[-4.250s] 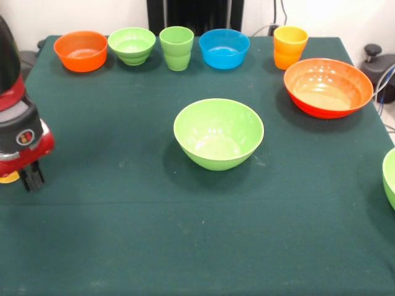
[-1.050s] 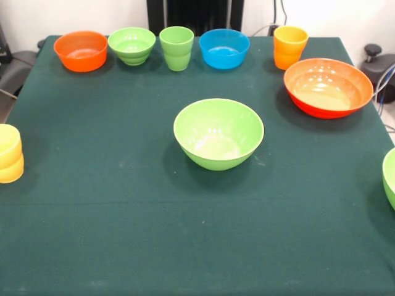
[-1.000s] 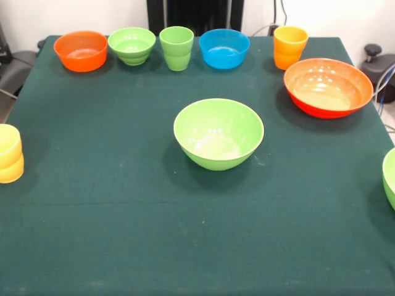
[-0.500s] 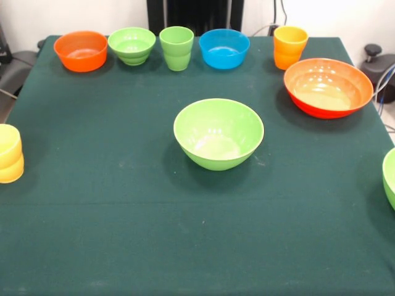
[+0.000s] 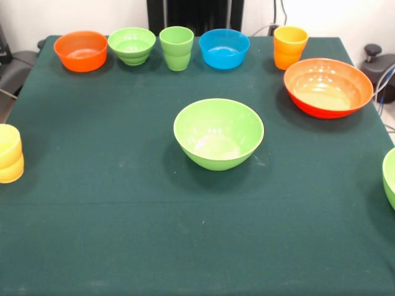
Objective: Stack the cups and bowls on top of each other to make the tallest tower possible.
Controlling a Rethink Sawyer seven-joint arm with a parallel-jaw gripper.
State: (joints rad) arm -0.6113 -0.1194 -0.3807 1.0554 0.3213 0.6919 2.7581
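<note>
A large light green bowl (image 5: pixel 218 133) stands upright in the middle of the green table. Along the far edge sit a small orange bowl (image 5: pixel 81 50), a small light green bowl (image 5: pixel 131 45), a light green cup (image 5: pixel 176 47), a small blue bowl (image 5: pixel 224 48) and an orange-yellow cup (image 5: pixel 289 46). A large orange-red bowl (image 5: pixel 328 87) rests at the right. A yellow cup (image 5: pixel 10 153) stands at the left edge. Another light green bowl (image 5: pixel 390 177) is cut off at the right edge. Neither the arm nor the gripper shows.
The dark green cloth-covered table (image 5: pixel 123 234) fills the view. A black post (image 5: pixel 197 13) rises behind the far edge, and a black knob with cables (image 5: pixel 374 57) sits off the right side.
The arm that stood over the yellow cup at the left edge 4.2 s ago has left the view. Nothing has moved in the last second.
</note>
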